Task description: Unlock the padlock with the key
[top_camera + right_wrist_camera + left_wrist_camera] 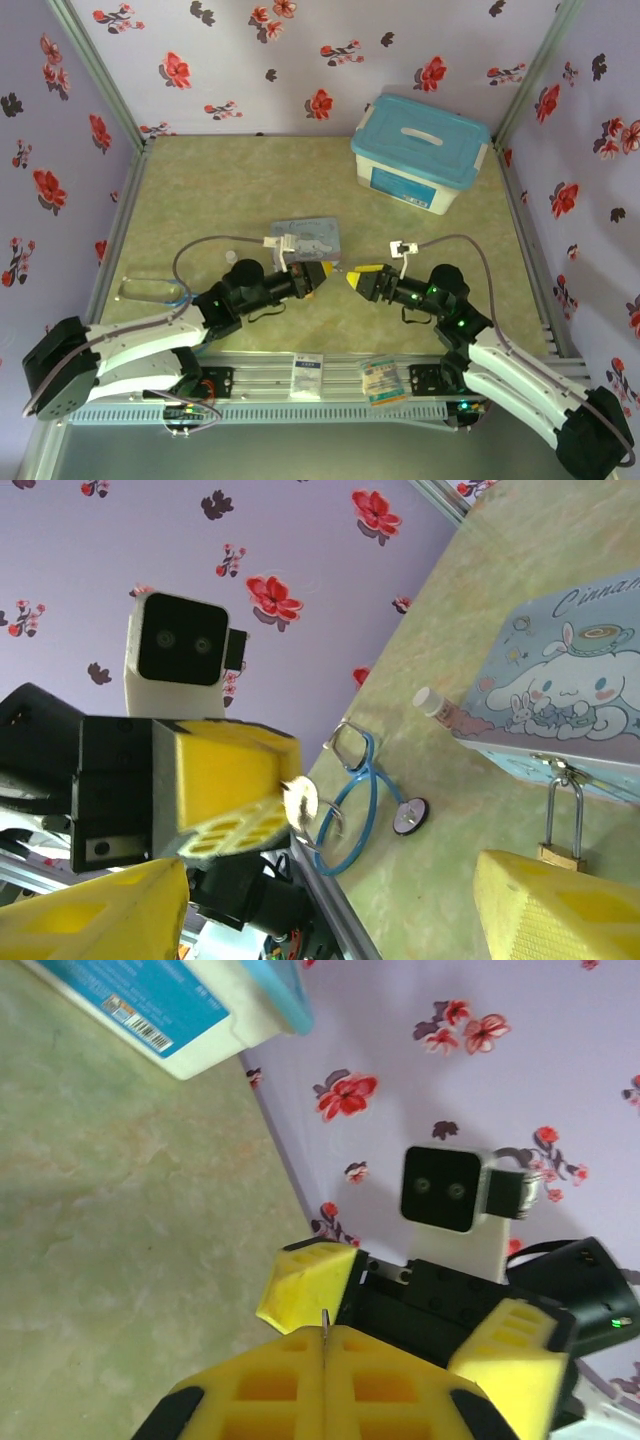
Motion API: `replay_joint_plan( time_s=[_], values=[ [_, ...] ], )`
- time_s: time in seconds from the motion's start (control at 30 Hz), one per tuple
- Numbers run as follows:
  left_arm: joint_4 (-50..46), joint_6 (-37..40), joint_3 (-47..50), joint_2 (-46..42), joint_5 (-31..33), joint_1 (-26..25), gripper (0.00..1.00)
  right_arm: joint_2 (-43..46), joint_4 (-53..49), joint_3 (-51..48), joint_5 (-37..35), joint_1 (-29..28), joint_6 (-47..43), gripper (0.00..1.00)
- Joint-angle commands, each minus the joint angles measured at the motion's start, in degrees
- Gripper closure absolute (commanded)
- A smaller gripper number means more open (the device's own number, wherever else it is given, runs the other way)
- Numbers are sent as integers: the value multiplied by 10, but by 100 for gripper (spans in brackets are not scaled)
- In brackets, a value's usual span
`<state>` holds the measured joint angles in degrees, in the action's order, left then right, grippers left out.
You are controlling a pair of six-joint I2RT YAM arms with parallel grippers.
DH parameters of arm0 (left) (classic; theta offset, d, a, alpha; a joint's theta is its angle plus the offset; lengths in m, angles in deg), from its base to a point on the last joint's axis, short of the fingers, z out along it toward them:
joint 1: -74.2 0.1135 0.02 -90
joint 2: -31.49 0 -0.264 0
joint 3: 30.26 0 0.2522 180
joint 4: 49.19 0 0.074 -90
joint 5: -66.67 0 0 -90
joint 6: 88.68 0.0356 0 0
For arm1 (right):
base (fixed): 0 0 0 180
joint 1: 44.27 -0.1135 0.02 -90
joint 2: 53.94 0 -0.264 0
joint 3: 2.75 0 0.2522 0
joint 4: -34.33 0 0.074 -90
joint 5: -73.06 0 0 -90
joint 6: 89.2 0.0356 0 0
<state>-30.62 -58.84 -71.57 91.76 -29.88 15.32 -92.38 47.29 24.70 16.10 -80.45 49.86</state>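
The cartoon-printed tin lies flat in the middle of the table. The brass padlock hangs by its thin shackle from the tin's clasp. My left gripper is shut on the key, whose thin metal edge pokes out between the yellow pads. In the right wrist view the key's pale round head, with a wire ring, sticks out of the left gripper. My right gripper faces it a short gap away, open and holding nothing, with the padlock just above its right finger.
A white box with a blue lid stands at the back right. A blue stethoscope lies at the left edge, and a small white vial sits beside the tin. Two packets rest on the front rail. Floral walls enclose three sides.
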Motion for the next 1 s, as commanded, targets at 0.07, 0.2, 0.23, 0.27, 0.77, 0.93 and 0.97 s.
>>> replay_joint_plan(
  time_s=[0.07, 0.2, 0.23, 0.27, 0.77, 0.93, 0.97],
  values=[
    [-133, 66, -54, -44, -99, 17, 100, -58, 149, 10, 98, 16, 72, 25],
    [-140, 68, -62, -45, -120, 19, 100, -115, 310, -3, 114, 13, 160, 24],
    [-131, 63, -62, -41, -128, 19, 100, -125, 325, -3, 118, 12, 168, 24],
    [-125, 63, -64, -39, -133, 19, 100, -135, 332, -2, 118, 10, 169, 24],
    [-75, 49, -67, -20, -144, 28, 100, -145, 332, -16, 105, -27, 153, 50],
    [-70, 47, -68, -20, -144, 31, 100, -130, 306, -21, 102, -28, 141, 61],
    [-68, 47, -69, -18, -144, 31, 100, -128, 305, -22, 100, -28, 140, 63]
  ],
)
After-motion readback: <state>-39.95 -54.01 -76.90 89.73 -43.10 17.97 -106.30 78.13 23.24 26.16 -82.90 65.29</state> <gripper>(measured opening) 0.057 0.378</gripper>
